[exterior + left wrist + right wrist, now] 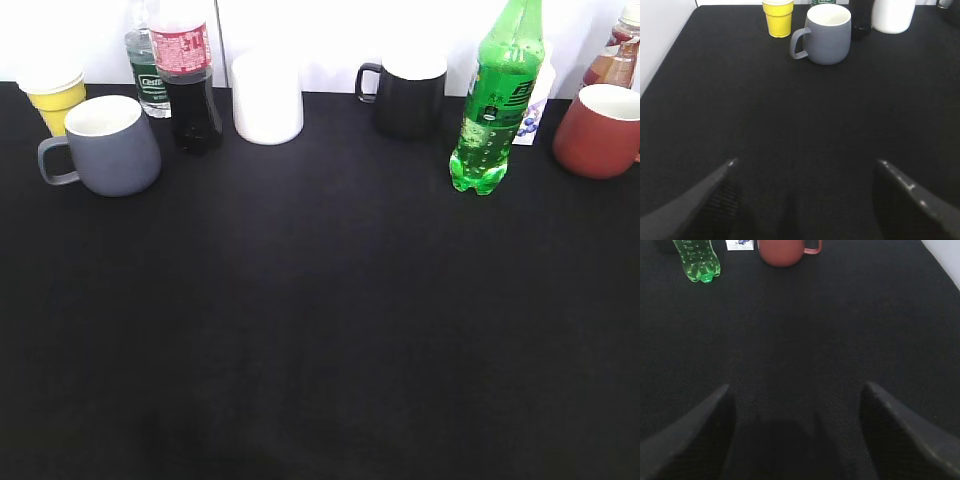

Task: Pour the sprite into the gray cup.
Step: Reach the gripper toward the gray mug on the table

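One sprite (497, 100) is standing far right on the counter (320, 330); one gray cup (108, 146) is sitting far left, well apart. Three bottles, perhaps four, are lining the far edge. The left pincer (805, 172) and right pincer (796, 397) are both gaping empty.

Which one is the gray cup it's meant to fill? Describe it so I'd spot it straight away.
Look along the back of the black table to its far left end. The gray cup stands there, in front of a yellow cup and left of the dark cola bottle. It is the only blue-gray mug, white inside, handle pointing left.
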